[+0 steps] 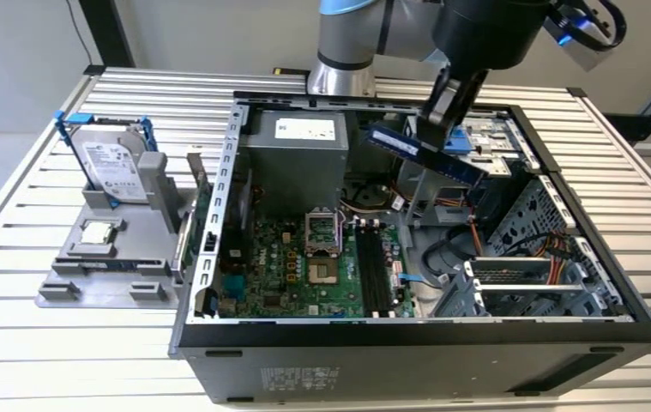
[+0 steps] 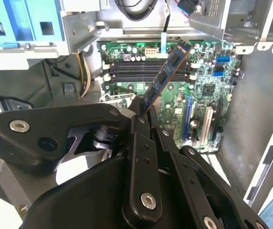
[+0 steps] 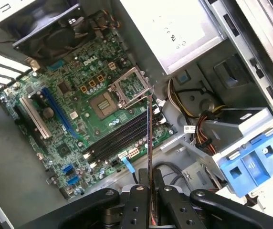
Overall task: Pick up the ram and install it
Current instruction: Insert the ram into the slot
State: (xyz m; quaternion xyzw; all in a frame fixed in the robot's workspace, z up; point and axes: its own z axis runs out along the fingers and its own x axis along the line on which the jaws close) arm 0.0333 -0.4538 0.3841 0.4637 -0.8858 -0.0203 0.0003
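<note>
**Open desktop case and bench fixture**

A dark computer case point(image 1: 417, 333) lies on its side, panel off, on a slatted metal table point(image 1: 74, 352). Inside are a green motherboard point(image 1: 285, 275), its open processor socket point(image 1: 322, 236) with black memory slots point(image 1: 373, 270) just beside it, a grey power supply point(image 1: 297, 150) and a blue drive bracket point(image 3: 251, 167). At the exterior view's left, a grey fixture point(image 1: 108, 276) holds an upright hard drive point(image 1: 113, 167) and a square processor chip point(image 1: 99, 232).

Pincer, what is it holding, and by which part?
The black pincer holds the long, flat blue-and-black ram stick, pinched at one edge, the rest sticking out free.
</note>
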